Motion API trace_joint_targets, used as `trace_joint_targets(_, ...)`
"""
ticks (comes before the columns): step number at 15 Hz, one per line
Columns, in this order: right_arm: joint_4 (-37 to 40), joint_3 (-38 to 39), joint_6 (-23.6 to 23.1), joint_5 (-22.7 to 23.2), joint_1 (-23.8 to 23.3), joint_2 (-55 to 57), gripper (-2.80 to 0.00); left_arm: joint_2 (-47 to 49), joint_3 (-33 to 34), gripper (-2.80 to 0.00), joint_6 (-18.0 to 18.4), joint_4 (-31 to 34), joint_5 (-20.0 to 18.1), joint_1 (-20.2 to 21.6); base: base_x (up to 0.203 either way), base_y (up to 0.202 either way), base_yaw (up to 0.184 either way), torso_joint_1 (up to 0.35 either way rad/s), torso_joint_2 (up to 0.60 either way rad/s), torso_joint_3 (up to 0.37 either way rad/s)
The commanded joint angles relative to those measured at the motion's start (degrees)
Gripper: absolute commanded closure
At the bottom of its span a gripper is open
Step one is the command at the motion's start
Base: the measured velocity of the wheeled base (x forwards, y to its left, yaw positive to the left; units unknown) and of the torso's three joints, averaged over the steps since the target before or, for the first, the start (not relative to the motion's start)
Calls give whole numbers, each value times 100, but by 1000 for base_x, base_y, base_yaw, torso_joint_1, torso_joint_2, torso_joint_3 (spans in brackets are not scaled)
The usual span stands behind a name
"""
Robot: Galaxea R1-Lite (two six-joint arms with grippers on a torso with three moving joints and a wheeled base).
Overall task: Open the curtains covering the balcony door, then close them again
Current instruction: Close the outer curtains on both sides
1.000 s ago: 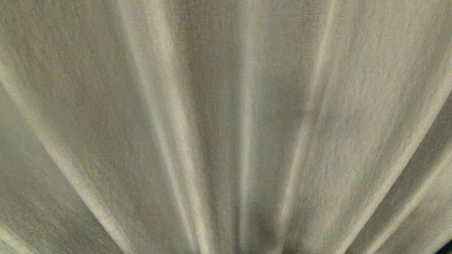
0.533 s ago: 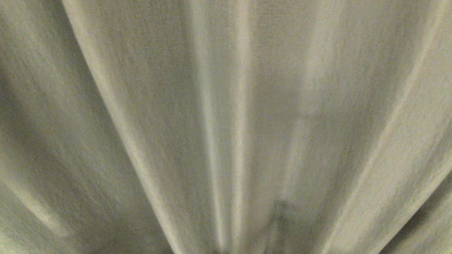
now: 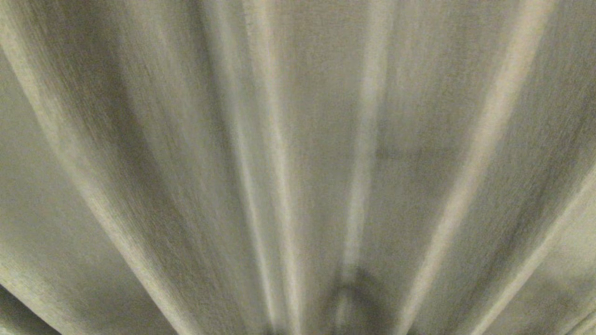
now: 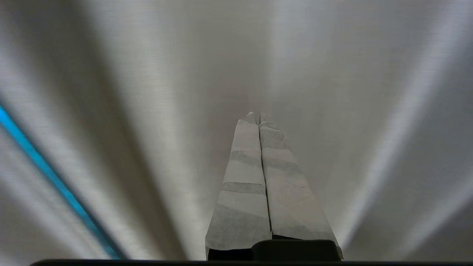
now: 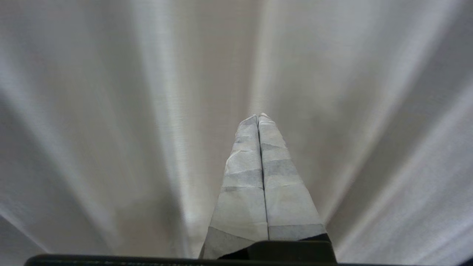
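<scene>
Curtains (image 3: 298, 139): pleated beige-grey fabric is filling the whole head view, folds fanning outward; the same cloth is filling both wrist views. Hanging drawn across, right in front of the robot.
Balcony door: not showing in any view; presumably sitting behind the fabric.
Blue streak (image 4: 48, 173): thin bright line running between folds in the left wrist view; cannot tell what it is.
Left gripper (image 4: 258, 115): taped fingers (image 4: 244, 184) pressing together, nothing between them, tips pointing at the cloth.
Right gripper (image 5: 258, 116): likewise closed and empty, facing the folds.
Progress: judging opening as not yet done; no fold is being held. Opening and re-closing both are remaining.
</scene>
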Motion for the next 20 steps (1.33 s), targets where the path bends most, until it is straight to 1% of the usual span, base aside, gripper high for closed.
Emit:
trace_joint_targets(1,-2,-2,-59,-1,1,-2,0,-2,0,0,0,2,3,1,0,177,9,0,2,-2)
trace_joint_targets(3,-2,-2,-135,-1,1,-2,0,-2,0,0,0,2,3,1,0,174,21,5,4,1)
trace_joint_targets(5,-2,-2,-120,8,1,-2,0,-2,0,0,0,2,3,1,-5,202,113,7,4,2)
trace_joint_targets(10,14,-2,110,-1,1,-2,0,-2,0,0,0,2,3,1,0,185,144,3,2,3)
trace_joint_targets(13,7,-2,345,-10,1,-2,0,-2,0,0,-9,2,3,1,1,189,21,3,4,2)
trace_joint_targets(17,6,-2,345,-10,1,-2,0,-2,0,0,-9,2,3,1,0,189,1,1,-1,1)
trace_joint_targets(20,7,-2,442,-10,1,-2,0,-2,0,0,-9,2,3,1,0,197,-37,5,1,3)
